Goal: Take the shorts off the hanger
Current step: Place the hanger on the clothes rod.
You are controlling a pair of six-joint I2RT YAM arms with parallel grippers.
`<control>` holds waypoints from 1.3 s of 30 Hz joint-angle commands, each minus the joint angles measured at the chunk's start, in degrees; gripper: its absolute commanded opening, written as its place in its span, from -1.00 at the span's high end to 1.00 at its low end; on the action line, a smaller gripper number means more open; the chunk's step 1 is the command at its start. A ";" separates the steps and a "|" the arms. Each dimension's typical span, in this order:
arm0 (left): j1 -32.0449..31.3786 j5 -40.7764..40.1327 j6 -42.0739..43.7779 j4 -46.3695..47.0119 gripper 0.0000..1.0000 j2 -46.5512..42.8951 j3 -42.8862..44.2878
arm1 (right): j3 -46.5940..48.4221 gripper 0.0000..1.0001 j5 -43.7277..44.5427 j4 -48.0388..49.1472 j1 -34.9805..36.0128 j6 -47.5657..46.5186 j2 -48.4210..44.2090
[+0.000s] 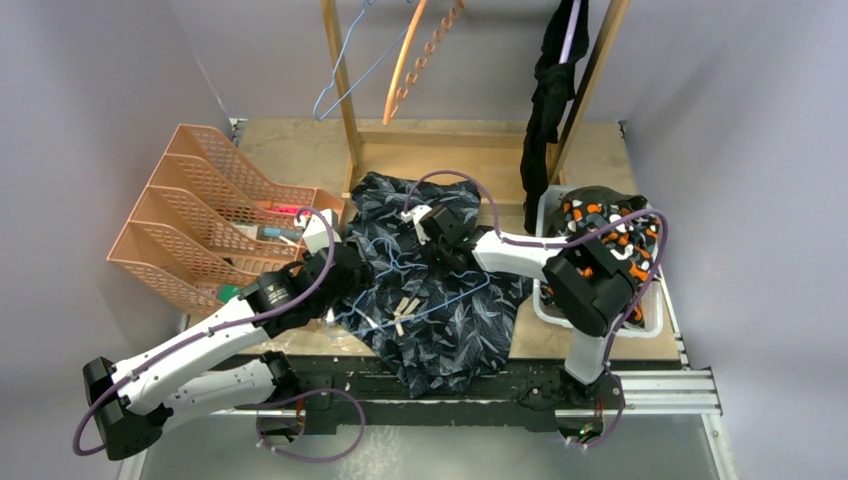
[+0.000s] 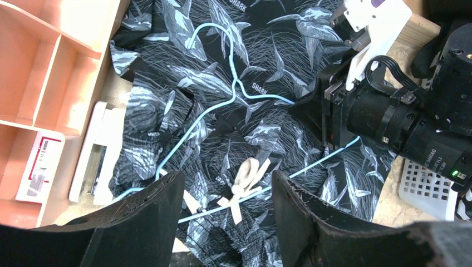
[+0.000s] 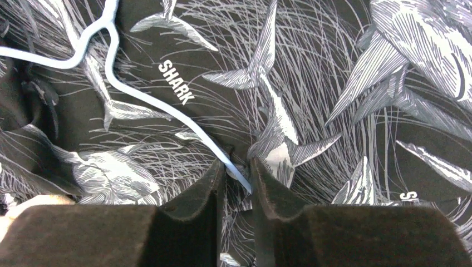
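A wooden tabletop (image 1: 640,345) carries everything. Dark shark-print shorts (image 1: 450,330) lie spread across its middle, draping over the near edge, with a light blue wire hanger (image 1: 400,270) lying on them. At the left stands an orange tiered file tray (image 1: 190,235). At the right sits a white basket (image 1: 548,305) holding orange-black-white camouflage shorts (image 1: 610,225).

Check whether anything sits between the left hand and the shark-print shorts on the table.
Nothing visible does. The left hand hangs open directly above the shorts, with only the blue hanger and its clips lying on the fabric below. The right hand is down at the middle of the shorts, pinching the hanger wire.
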 commanded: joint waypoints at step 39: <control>-0.22 -1.29 -0.31 0.20 -0.18 -2.49 7.62 | -9.91 1.00 -12.37 -9.80 0.03 7.93 -47.93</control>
